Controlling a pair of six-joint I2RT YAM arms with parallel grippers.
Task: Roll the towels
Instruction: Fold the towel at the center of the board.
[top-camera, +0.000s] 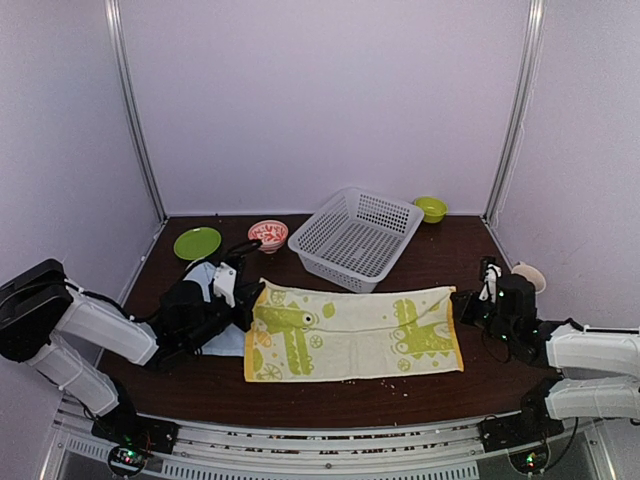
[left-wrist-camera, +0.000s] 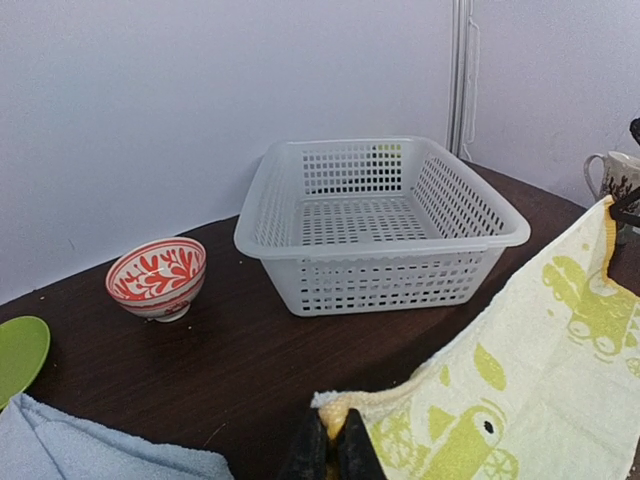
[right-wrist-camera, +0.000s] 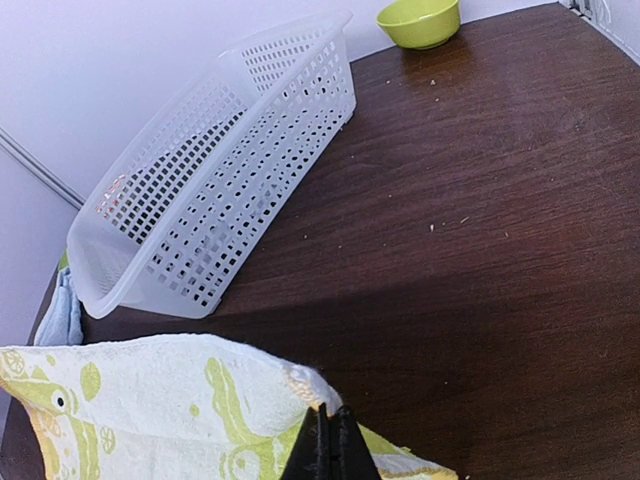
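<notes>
Table (top-camera: 440, 262): dark wood. Green towel (top-camera: 350, 335) is held up by its far edge mid-table, just on the near side of the basket (top-camera: 357, 238), stretched btwn both arms. Blue towel (top-camera: 228, 340) bunched under L arm, at green towel's left edge. L gripper (left-wrist-camera: 330, 452) pinches green towel's far-left corner, R gripper (right-wrist-camera: 328, 442) its far-right corner. Plate (top-camera: 197, 242) far left.
</notes>
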